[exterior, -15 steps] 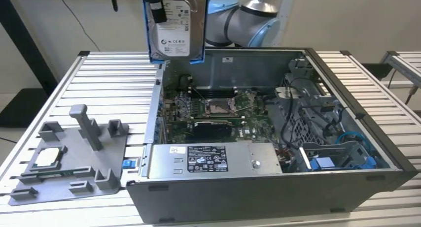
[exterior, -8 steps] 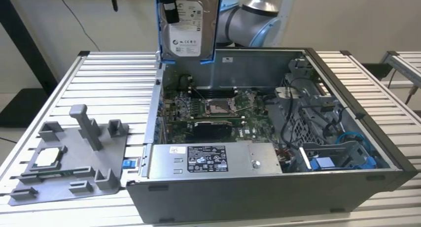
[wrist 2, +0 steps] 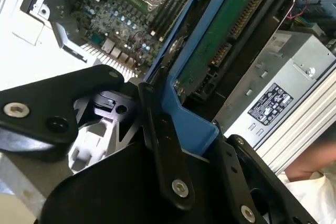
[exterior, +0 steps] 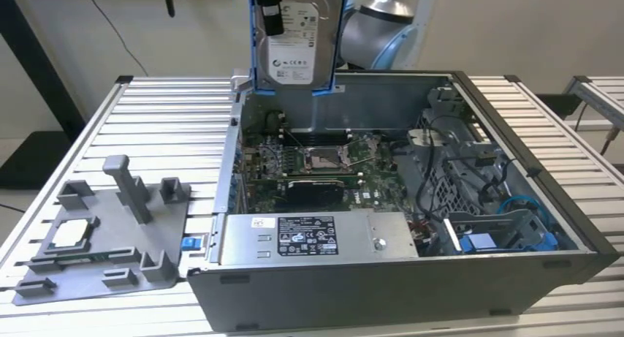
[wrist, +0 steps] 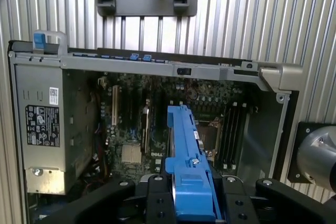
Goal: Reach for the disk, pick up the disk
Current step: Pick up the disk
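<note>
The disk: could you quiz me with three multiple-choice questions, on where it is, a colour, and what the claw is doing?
1. Where is the disk? A) held above the open computer case B) flat inside it C) on the floor
2. What colour is its bracket? A) red B) blue C) yellow
3. The gripper is: A) open B) shut on the disk C) shut on nothing
1A: the exterior view shows it upright over the case. 2B: blue in both wrist views. 3B: fingers clamp the bracket in the first wrist view.
</note>
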You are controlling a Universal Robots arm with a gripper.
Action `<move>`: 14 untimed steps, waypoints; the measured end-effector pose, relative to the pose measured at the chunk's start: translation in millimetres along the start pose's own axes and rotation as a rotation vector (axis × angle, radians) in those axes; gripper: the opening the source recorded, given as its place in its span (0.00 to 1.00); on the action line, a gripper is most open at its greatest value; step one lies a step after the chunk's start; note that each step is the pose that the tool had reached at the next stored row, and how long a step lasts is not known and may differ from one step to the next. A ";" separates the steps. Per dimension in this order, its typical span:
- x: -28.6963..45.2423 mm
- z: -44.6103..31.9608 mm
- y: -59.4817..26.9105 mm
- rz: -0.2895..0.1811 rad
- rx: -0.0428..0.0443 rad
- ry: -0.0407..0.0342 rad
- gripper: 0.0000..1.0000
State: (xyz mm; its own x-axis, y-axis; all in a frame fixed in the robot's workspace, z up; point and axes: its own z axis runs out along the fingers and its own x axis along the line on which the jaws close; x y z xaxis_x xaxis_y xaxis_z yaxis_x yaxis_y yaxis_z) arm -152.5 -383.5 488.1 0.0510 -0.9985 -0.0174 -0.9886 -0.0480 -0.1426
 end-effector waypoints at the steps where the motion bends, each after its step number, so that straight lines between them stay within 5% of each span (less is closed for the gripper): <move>1: 0.1 0.4 -2.1 0.000 0.0000 0.0001 0.00; 14: 1.7 5.2 -24.6 0.000 0.0000 0.0002 0.00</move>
State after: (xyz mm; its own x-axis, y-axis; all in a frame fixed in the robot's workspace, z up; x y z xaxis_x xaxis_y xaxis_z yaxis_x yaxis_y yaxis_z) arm -127.4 -383.9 486.4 0.0511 -0.9985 -0.0172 -0.9886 -0.0481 -0.1427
